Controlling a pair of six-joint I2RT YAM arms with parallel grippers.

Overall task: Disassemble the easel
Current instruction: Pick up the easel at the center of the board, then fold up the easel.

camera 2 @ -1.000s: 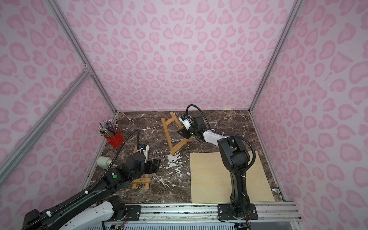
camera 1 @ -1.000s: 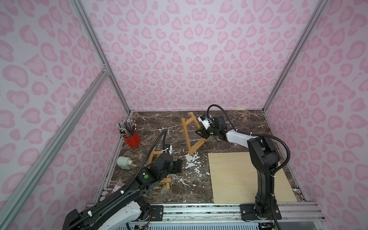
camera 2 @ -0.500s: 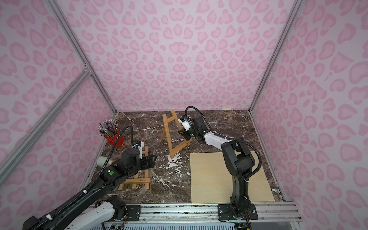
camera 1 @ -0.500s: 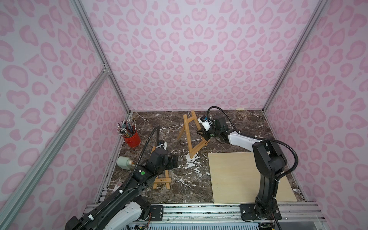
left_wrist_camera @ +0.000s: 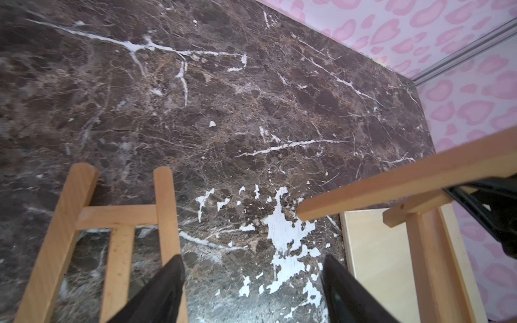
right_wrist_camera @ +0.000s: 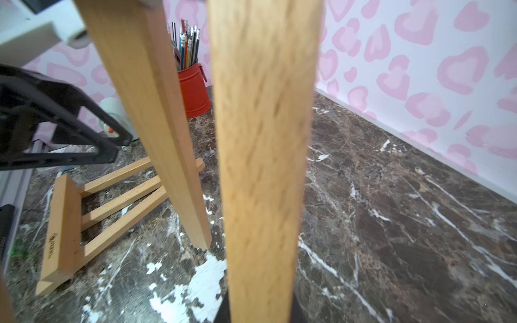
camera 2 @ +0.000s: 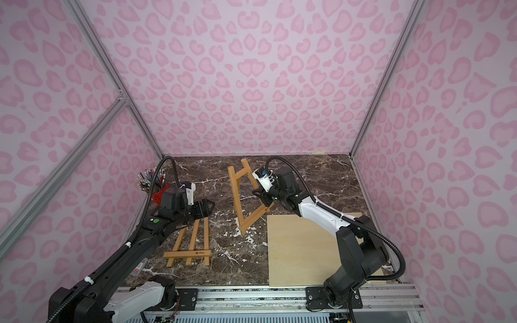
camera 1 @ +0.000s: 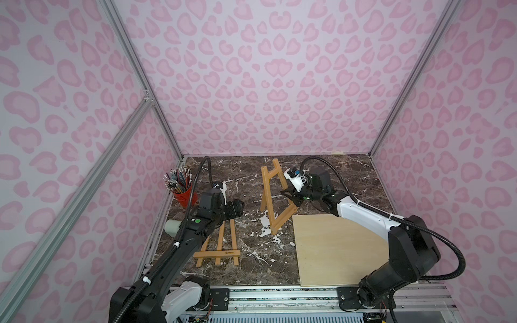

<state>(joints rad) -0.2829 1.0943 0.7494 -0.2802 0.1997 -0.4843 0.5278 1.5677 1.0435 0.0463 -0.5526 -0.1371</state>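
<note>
A dark brown marble tabletop (camera 1: 335, 173) with white veins and chipped white patches fills the floor of a booth walled in pink heart-print panels (camera 1: 265, 84) on aluminium posts (camera 1: 142, 75). A pale square plywood board (camera 1: 335, 246) lies flat on it. Just beyond the board's far-left corner, the light wooden easel frame (camera 1: 269, 201) stands tilted, and the right gripper (camera 1: 292, 197) is clamped on one of its legs. Left of the board, well apart, the three-slat easel section (camera 1: 216, 254) lies flat. The left gripper (left_wrist_camera: 251, 258) hangs over that section's far end, its fingers spread with only marble between them. That gap shows only in the left wrist view; in both top views the arm hides it. Farther left of the board are a red metal cup of pencils (camera 1: 183, 195) and a pale cylinder (camera 1: 172, 226) on its side. The right wrist view shows a small stamp on the flat section's crossbar, while the held leg fills its middle.
</note>
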